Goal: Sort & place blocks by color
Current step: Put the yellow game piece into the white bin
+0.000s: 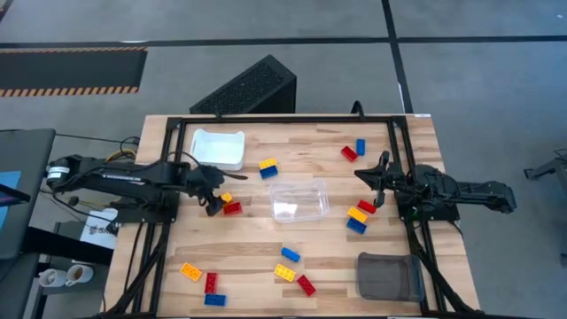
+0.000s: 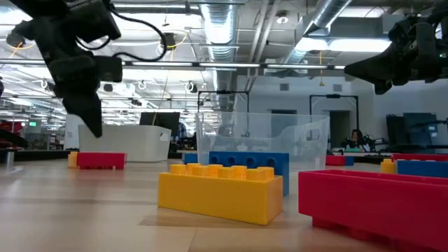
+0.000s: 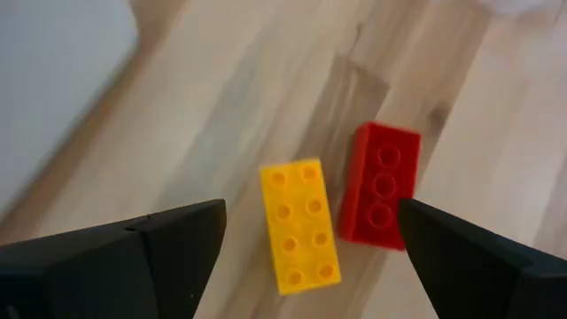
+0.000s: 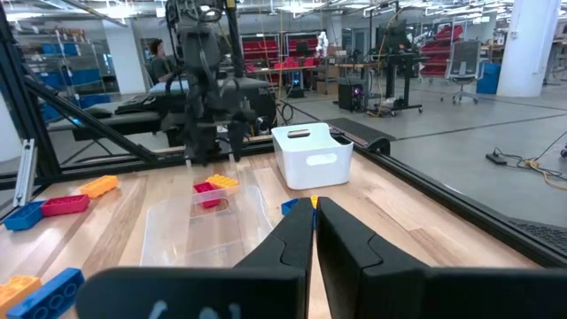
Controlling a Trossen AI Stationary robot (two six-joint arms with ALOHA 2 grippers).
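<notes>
Small red, blue and yellow bricks lie scattered flat on the wooden table. My left gripper [image 1: 213,204] [image 3: 310,217] is open and hovers above a yellow block [image 3: 299,226] [image 1: 226,198] and a red block [image 3: 381,184] [image 1: 232,208] that lie side by side. Its fingers stand on either side of the pair and touch neither. In the low view the left gripper [image 2: 89,119] hangs clear above the table. My right gripper [image 1: 366,174] [image 4: 314,221] is shut, empty and raised near the table's right side, above a red, yellow and blue group [image 1: 358,217].
A white tray [image 1: 218,149] stands at the far left, a clear container [image 1: 299,198] in the middle and a grey container [image 1: 388,276] at the near right. More blocks lie at the far right [image 1: 353,150], beside the tray [image 1: 267,167] and along the near edge [image 1: 204,283] [image 1: 294,273].
</notes>
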